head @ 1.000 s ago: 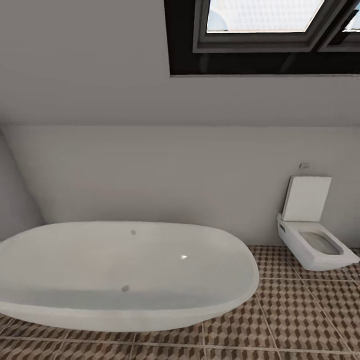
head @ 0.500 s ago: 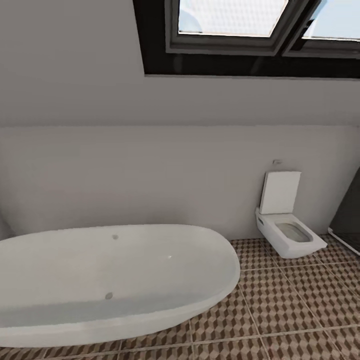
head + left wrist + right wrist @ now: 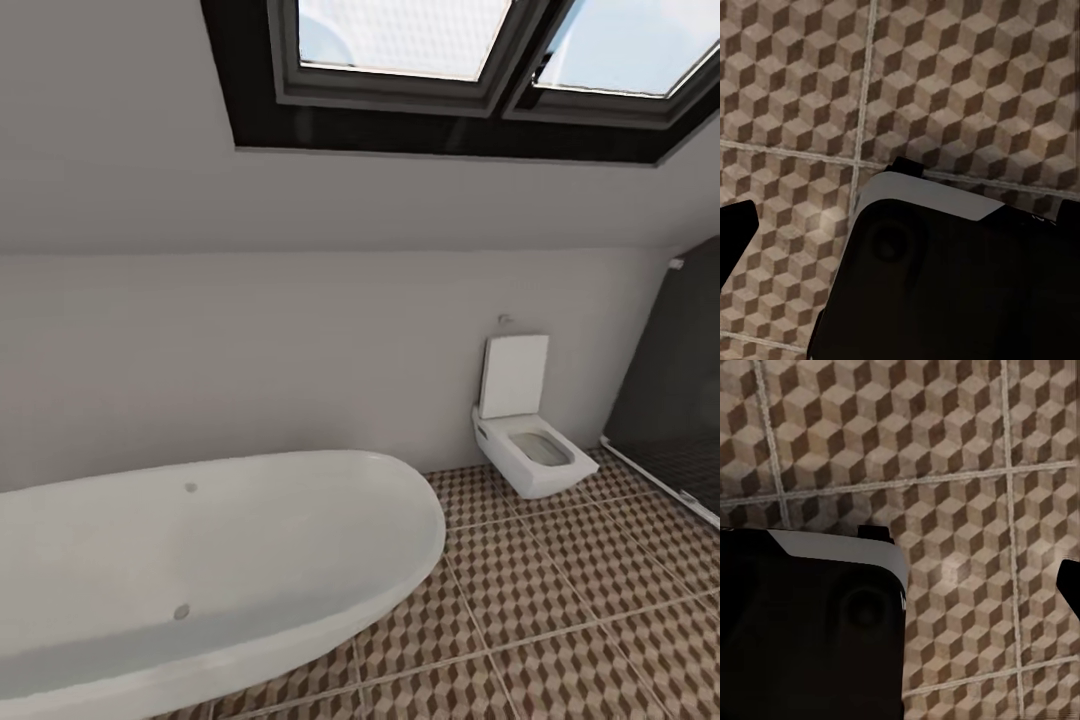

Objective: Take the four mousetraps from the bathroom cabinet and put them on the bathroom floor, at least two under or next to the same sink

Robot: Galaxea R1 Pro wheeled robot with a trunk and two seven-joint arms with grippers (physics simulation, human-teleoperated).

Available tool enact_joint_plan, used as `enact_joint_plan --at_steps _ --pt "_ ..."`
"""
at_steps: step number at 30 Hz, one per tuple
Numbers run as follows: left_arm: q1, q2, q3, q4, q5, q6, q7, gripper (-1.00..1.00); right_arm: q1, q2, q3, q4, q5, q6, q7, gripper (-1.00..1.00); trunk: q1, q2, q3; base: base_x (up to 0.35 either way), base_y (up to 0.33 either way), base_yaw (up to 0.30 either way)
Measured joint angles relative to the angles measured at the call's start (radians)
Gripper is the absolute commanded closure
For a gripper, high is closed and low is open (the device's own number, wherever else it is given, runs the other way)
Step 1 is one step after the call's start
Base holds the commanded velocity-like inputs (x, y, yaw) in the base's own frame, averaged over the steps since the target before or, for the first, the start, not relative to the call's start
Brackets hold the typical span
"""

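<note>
The camera has swung to the right since a second ago: the whole picture has slid leftward, so the bathtub (image 3: 200,560) now runs off the left edge, the toilet (image 3: 525,440) sits nearer the middle, and a dark shower enclosure (image 3: 670,380) has come into sight at the far right. None of these things has itself shifted.

In the head view the oval white bathtub fills the near left, with two small round fittings on its inner wall. The wall-hung white toilet stands against the far wall, right of the tub and well apart from it, its lid raised upright. Above, a dark-framed skylight (image 3: 440,90) is set in the sloping ceiling. The bathroom floor (image 3: 560,610), tiled in a brown, beige and white cube pattern with pale grout lines, spreads from the tub's right end across to the toilet and the shower threshold. No writing or brand mark can be read on any fixture.

Both wrist views look down on the same tiled floor (image 3: 945,82) (image 3: 967,450). In each, a dark rounded body with a pale grey edge covers the lower part of the picture, and a black tip juts in at one side. How wide either set of jaws stands cannot be told, nor whether they carry anything.
</note>
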Motion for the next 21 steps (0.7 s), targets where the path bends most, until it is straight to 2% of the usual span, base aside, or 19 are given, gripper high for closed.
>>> enact_joint_plan --at_steps 21 --pt "0.0 0.0 0.0 0.0 0.0 0.0 0.0 -1.0 0.0 0.0 0.0 0.0 0.0 0.0 0.0 -1.0 0.0 0.0 0.0 0.0 0.0 -0.252"
